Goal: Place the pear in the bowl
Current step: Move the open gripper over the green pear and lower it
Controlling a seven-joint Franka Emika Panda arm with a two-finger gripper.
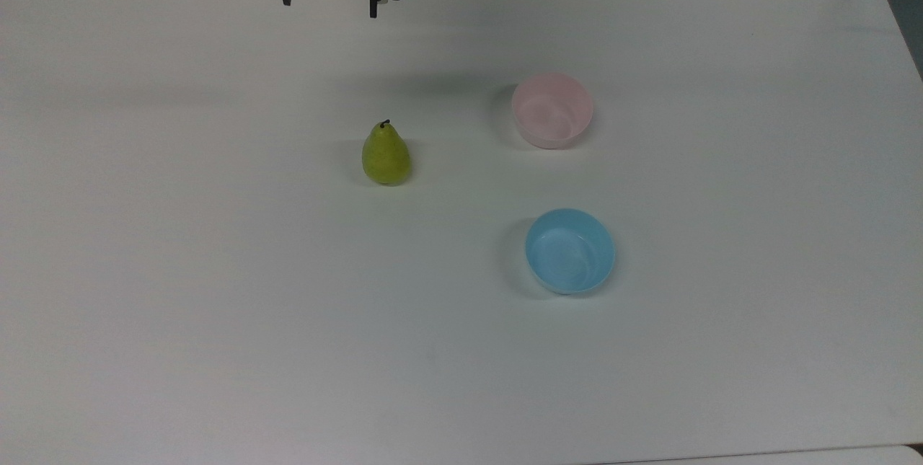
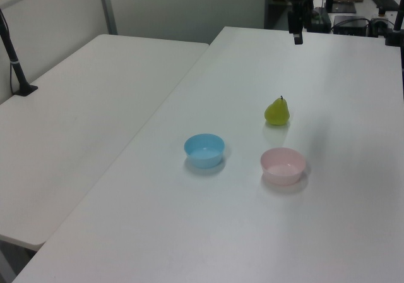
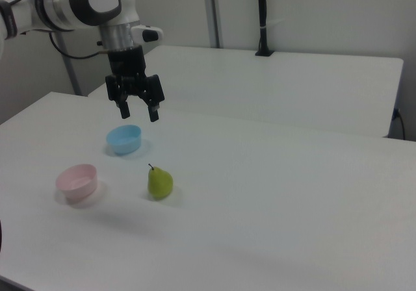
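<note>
Gripper [image 3: 138,112] hangs in the upper left of the right view, fingers spread wide, nothing between them, well above the table [image 3: 292,193]. In the top view it sits at the upper edge, left of centre [image 1: 330,2].

Pear [image 1: 386,155] stands upright on the table at centre frame of the top view, stem up, long axis vertical. It lies below the gripper in that frame and slightly to the top view's right, well apart. In the right view the pear [image 3: 160,182] is lower and a little right of the gripper.

Pink bowl [image 1: 552,110] is right of the pear in the top view, empty, not touching. Blue bowl [image 1: 570,250] sits lower right, further off.

Judgement: approach step, nothing grasped yet; the move needs travel toward the pear, then descent over the upright body.
</note>
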